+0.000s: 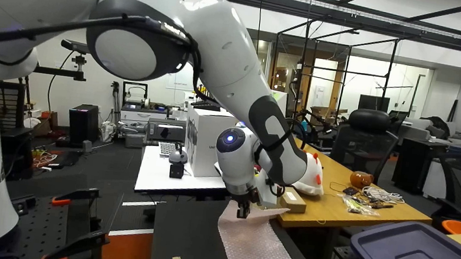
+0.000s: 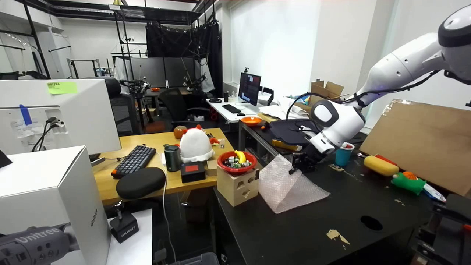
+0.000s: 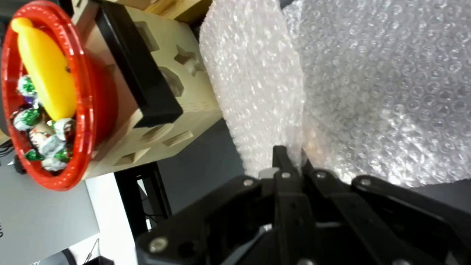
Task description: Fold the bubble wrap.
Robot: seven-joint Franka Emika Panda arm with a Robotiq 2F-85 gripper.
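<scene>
Black table [image 2: 290, 232] offers room — wooden box [image 2: 229, 187] crowds bubble wrap [image 2: 283, 184].

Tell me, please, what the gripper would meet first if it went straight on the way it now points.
Slanting downward, the gripper would most likely first meet more of the bubble wrap it seems to pinch, then the black tabletop beneath; the gap between is hard to judge.

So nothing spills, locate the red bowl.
In the wrist view, the red bowl sits far left on the wooden box, with the bubble wrap to its right.
</scene>
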